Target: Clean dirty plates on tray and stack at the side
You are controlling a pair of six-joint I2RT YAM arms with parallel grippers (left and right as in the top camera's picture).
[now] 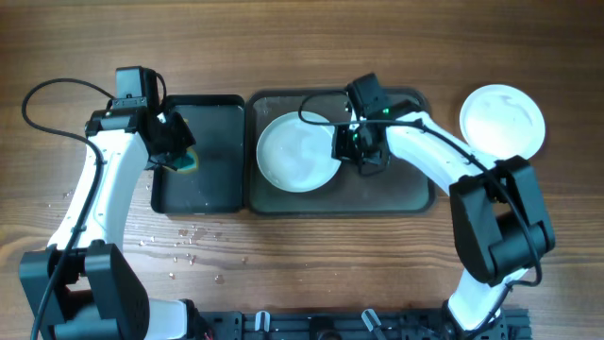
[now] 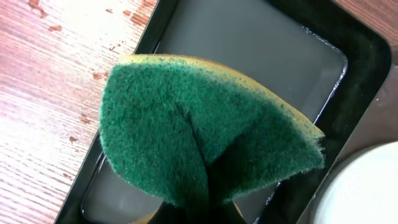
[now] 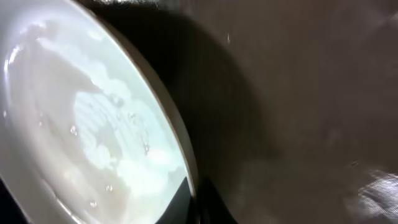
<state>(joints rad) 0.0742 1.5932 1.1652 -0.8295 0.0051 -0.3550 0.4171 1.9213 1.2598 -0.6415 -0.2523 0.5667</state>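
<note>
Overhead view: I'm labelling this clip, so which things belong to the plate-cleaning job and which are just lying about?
Job in hand:
plate on the tray
grey tray
second plate, off the tray
green sponge
small black tray

Lying about:
water droplets
looped cable

white plates, dk grey tray, green/yellow sponge, brown wood-grain table
</note>
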